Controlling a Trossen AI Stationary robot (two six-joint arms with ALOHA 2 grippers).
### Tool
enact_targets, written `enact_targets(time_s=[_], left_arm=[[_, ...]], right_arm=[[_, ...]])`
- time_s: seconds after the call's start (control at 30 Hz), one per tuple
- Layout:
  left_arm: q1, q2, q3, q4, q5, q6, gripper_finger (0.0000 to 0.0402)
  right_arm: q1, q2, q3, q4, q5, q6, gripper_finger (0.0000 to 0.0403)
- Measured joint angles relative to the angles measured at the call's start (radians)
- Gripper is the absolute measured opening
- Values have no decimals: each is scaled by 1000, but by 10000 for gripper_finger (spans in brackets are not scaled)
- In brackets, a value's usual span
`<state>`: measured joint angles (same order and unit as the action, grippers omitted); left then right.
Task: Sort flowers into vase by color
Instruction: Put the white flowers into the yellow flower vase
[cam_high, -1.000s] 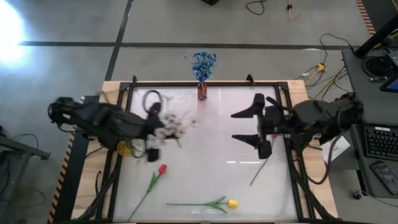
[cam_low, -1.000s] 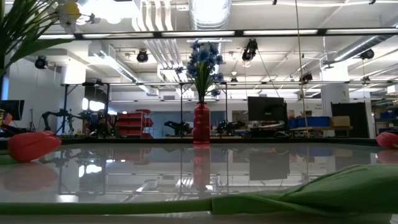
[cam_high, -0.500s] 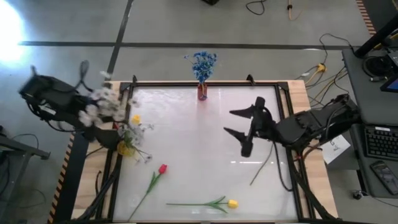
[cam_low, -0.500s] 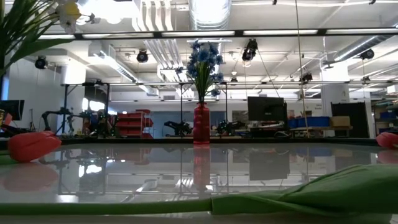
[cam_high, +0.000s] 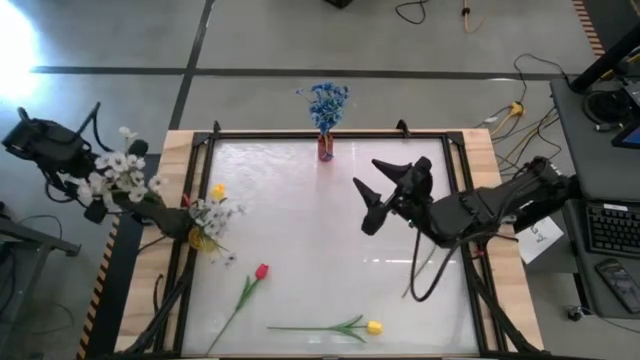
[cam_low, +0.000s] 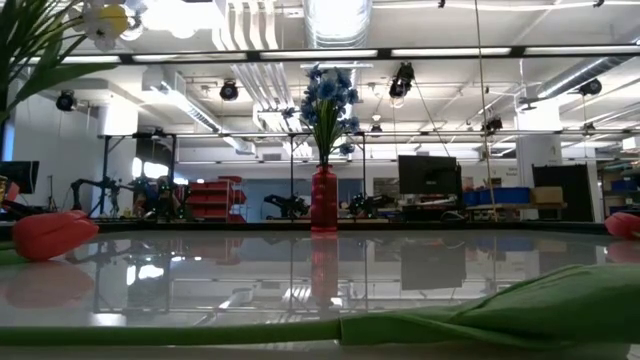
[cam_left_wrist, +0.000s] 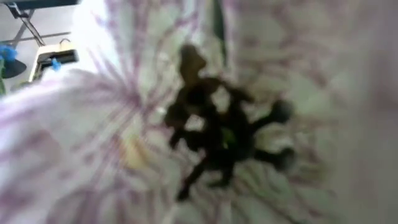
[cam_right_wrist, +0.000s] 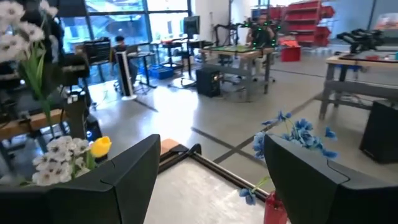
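My left gripper (cam_high: 100, 197) is beyond the table's left edge, raised, with a bushy white spray (cam_high: 118, 173). One of its blooms (cam_left_wrist: 205, 124) fills the left wrist view and hides the fingers. My right gripper (cam_high: 383, 193) (cam_right_wrist: 211, 180) hangs open over the table's right half, touching nothing. A red vase (cam_high: 325, 149) at the far edge holds blue blossoms (cam_high: 327, 102). A yellow vase (cam_high: 203, 239) at the left edge holds a yellow tulip (cam_high: 217, 191) and white sprays (cam_high: 212, 213). A red tulip (cam_high: 260, 271) and a yellow tulip (cam_high: 373, 326) lie flat near the near edge. My left gripper carries the white spray lifted clear of the table, with the blooms standing above and around the fingers. The blooms hide the place of contact in both views, so the part held and the kind of hold do not show.
A red tulip lies slanting under my right arm near the right edge. The table's dark frame (cam_high: 300, 135) runs round the glossy top. In the low view a green leaf (cam_low: 500, 310) lies close in front, and a red tulip head (cam_low: 50, 232) lies at the left.
My left gripper has swung with the white spray from over the table's left part out past the left edge, at about the same height. My right gripper has stayed open, shifted slightly toward the table's middle and turned about its wrist.
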<state>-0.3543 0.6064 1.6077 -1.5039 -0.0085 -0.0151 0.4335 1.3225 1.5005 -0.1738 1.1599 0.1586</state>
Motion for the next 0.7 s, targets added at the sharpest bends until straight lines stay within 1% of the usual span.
enact_targets(time_s=[0.2,0.37,0.47,0.57,0.63,0.7], left_arm=[[0,-143,-250,91,22,0,0],[0,-229,-422,135,22,2,0],[0,-272,-505,135,21,-33,0],[0,-314,-569,134,21,-89,0],[1,-345,-603,135,14,-100,0],[1,-372,-624,135,-30,-101,0]], right_arm=[[0,42,0,35,38,30,276],[0,65,0,37,46,78,276],[0,75,0,38,46,91,276],[0,80,0,37,46,111,276],[0,81,0,38,46,112,276],[0,81,0,38,48,112,276]])
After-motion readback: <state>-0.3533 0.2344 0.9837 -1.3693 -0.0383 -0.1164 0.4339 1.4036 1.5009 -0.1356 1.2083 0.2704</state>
